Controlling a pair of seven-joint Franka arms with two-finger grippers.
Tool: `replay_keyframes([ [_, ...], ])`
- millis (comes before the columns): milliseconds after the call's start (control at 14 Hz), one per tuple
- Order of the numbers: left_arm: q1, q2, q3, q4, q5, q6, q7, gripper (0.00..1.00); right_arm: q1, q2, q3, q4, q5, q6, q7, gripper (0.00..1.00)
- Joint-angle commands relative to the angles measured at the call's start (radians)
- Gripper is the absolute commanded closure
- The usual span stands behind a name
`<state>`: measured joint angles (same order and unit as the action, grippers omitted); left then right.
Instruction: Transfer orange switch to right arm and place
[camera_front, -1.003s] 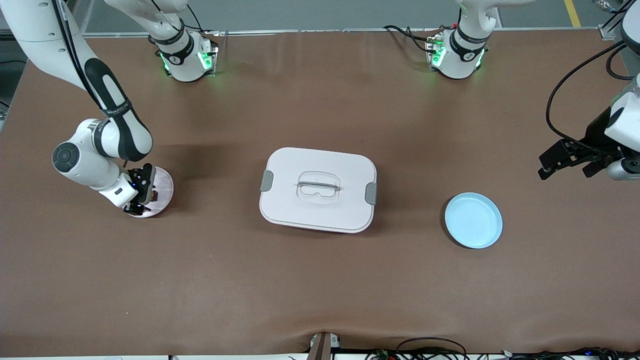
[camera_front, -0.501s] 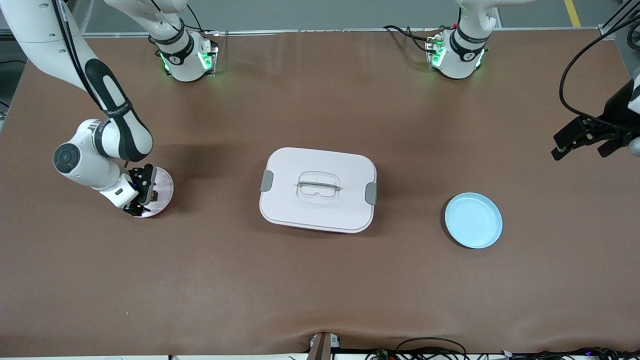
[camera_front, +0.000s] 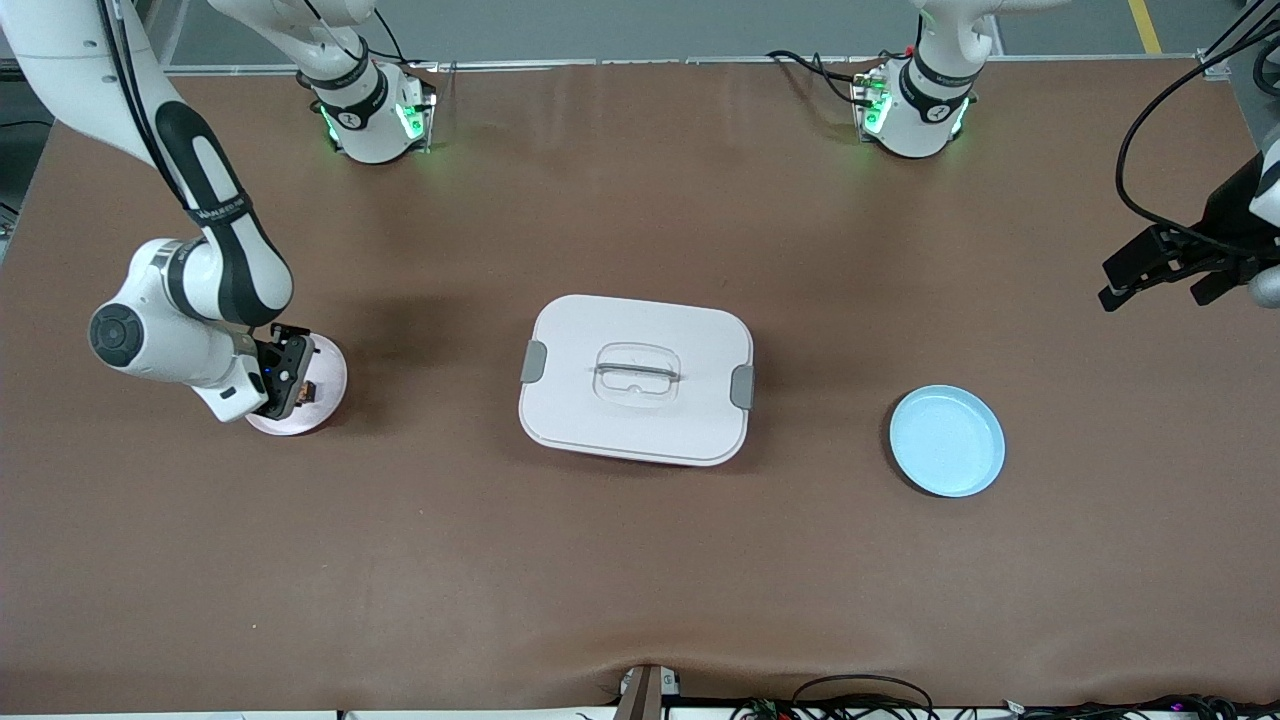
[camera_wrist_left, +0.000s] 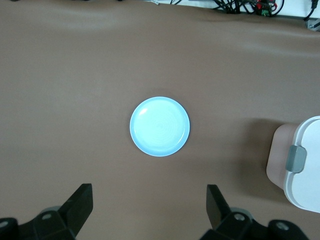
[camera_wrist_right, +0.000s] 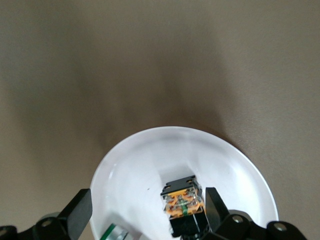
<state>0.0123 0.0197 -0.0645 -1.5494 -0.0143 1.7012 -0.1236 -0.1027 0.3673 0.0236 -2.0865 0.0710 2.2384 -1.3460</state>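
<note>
The orange switch (camera_wrist_right: 183, 202), a small black box with an orange band, lies on a white plate (camera_wrist_right: 130, 175) toward the right arm's end of the table. My right gripper (camera_wrist_right: 147, 200) hangs just over that plate, open, and the switch lies between its fingers close beside one fingertip (camera_wrist_right: 214, 200). In the front view the right gripper (camera_front: 285, 372) hides part of the plate (camera_front: 335, 372), and the switch (camera_front: 309, 388) barely shows. My left gripper (camera_front: 1165, 285) waits open and empty in the air over the left arm's end of the table (camera_wrist_left: 149, 192).
A white lidded container (camera_front: 636, 378) with grey clasps sits mid-table. A light blue plate (camera_front: 947, 441) lies empty between it and the left arm's end. A small silvery piece with a green band (camera_wrist_right: 111, 234) also lies on the white plate.
The right gripper has lifted a little off the white plate, leaving the switch lying on it. The left gripper has barely moved.
</note>
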Motion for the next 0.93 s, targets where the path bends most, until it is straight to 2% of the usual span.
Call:
replay_keyframes([
  [0, 0.005, 0.017, -0.003, 0.008, 0.01, -0.015, 0.002, 0.0, 0.015, -0.062, 0.002, 0.068, -0.011, -0.179, 0.199, 0.0],
  [430, 0.005, 0.031, -0.003, 0.002, 0.022, -0.015, 0.019, 0.0, 0.049, -0.198, 0.004, 0.121, -0.017, -0.413, 0.62, 0.0],
  [859, 0.003, 0.032, -0.003, 0.005, 0.022, -0.015, 0.044, 0.0, 0.064, -0.195, 0.001, 0.357, -0.027, -0.701, 0.875, 0.0],
])
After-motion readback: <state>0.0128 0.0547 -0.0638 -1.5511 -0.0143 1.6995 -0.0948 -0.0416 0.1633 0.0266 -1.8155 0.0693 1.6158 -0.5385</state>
